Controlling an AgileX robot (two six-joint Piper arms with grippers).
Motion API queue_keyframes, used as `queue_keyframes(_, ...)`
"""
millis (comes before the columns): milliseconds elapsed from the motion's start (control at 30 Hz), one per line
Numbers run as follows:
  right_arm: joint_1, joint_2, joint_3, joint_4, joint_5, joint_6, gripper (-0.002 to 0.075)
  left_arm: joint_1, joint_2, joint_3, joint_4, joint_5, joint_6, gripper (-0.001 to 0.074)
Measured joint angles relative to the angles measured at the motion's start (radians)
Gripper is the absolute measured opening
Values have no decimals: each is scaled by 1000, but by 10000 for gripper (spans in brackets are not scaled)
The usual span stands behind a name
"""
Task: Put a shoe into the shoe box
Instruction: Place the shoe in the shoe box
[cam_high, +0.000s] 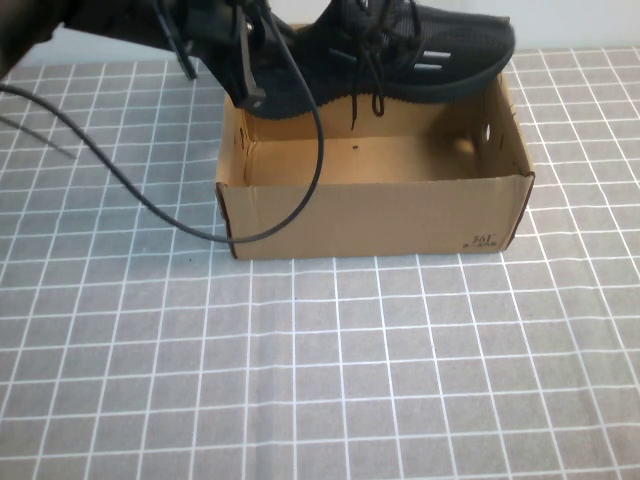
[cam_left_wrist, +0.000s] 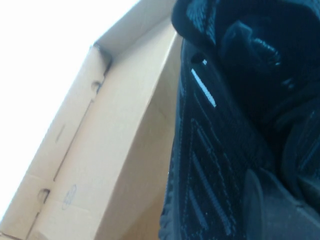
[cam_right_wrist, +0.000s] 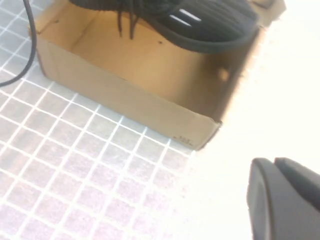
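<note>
Hovering shoe (cam_high: 400, 50) — left gripper (cam_left_wrist: 280, 200) clamped — over shoe box (cam_high: 375, 210); right gripper (cam_right_wrist: 285, 200) closed, aside.

We see a table (cam_high: 330, 380) covered with a grey cloth in a white grid pattern. Directly on it, toward the far middle, sits the open shoe box (cam_high: 380, 215), and a thin black cable (cam_high: 150, 208) trails over its left side.

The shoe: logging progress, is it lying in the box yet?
Not yet. The shoe hangs over the shoe box, held up by the left gripper; bare cardboard floor shows beneath its sole.
</note>
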Motion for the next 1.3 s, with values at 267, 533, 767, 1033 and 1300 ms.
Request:
queue_keyframes(267,0,-64,61,-28,0,47,-16,1,144,-134,25,2,-27,21)
queue_keyframes(533,0,-66,67,-30,0,55,-16,1,230,-212,39,-5,-27,21)
queue_keyframes(767,0,-66,67,-30,0,55,-16,-1,278,-215,50,-21,-16,21)
queue_keyframes(1033,0,-66,67,-21,0,55,-16,-25,310,-215,52,-44,21,21)
queue_keyframes(1300,0,-66,67,-18,0,55,-16,-27,349,-215,48,-99,49,21)
